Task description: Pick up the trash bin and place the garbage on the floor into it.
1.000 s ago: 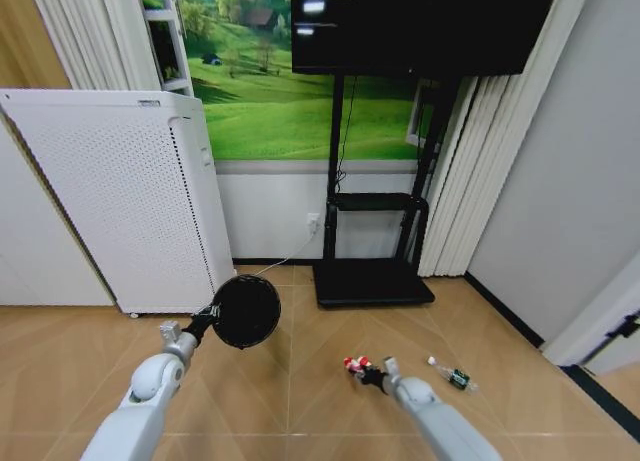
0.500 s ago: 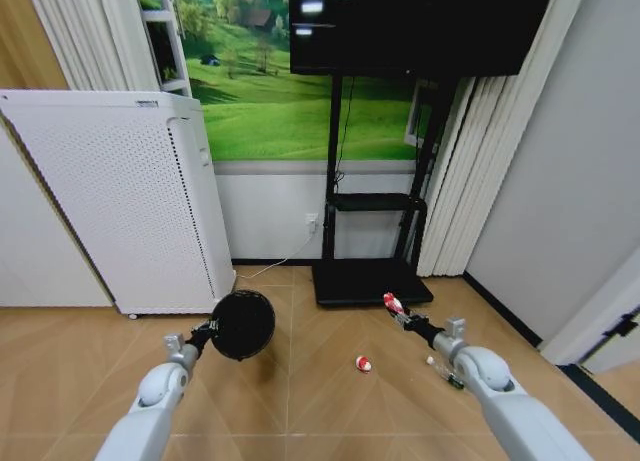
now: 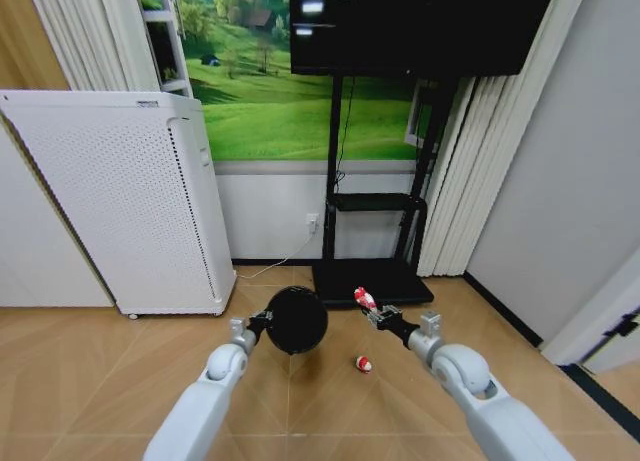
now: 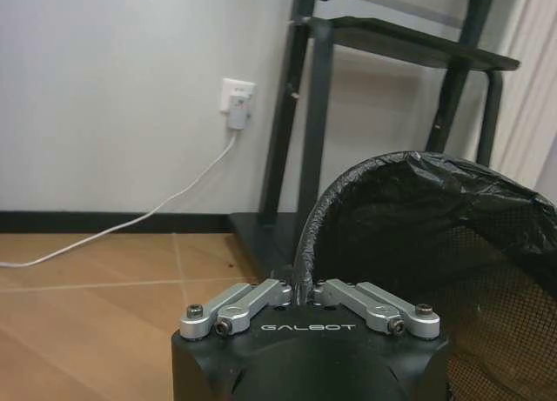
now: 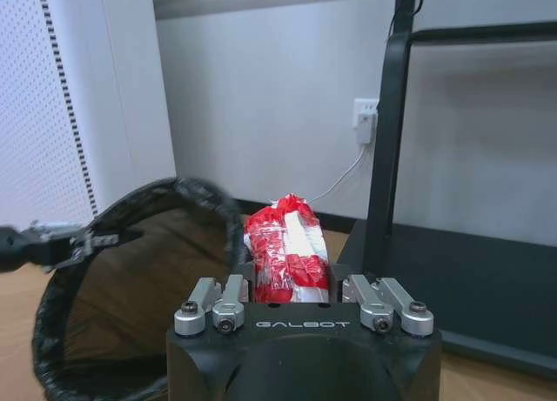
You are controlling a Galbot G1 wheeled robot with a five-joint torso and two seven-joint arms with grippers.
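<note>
Even, bright indoor light falls from overhead, with two glare patches on the dark screen (image 3: 420, 21). The head view bends straight lines at its edges. Soft shadows lie on the floor (image 3: 100, 361) beneath the bin (image 3: 296, 320). Both wrist views are sharp.

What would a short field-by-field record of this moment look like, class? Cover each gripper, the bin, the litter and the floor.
left gripper: shut on the rim of the trash bin, holding it off the floor
right gripper: shut on a red-and-white wrapper, raised beside the bin's mouth
litter on floor: second red-and-white wrapper, lying below and between the two grippers
floor: tan herringbone wood
behind: black stand, white perforated appliance
</note>
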